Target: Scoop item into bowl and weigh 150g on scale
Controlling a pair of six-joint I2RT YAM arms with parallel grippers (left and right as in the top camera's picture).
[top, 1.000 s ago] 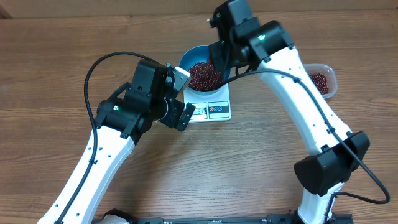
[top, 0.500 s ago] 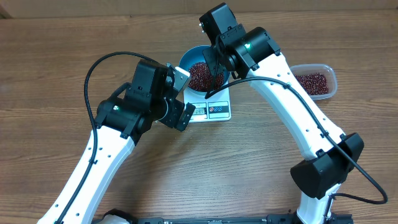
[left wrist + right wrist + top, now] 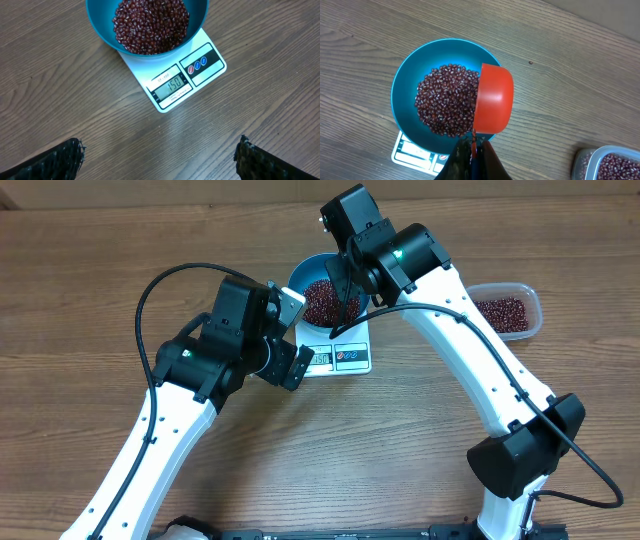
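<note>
At bottom centre of the right wrist view, our right gripper (image 3: 472,152) pinches a red scoop (image 3: 493,102) tipped over the blue bowl (image 3: 402,85) of beans (image 3: 442,102); our left gripper (image 3: 157,162) gapes empty.

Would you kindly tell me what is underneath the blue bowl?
The white scale sits under the bowl. Only its front edge, with the display and buttons, shows; the rest of its top is covered by the bowl.
</note>
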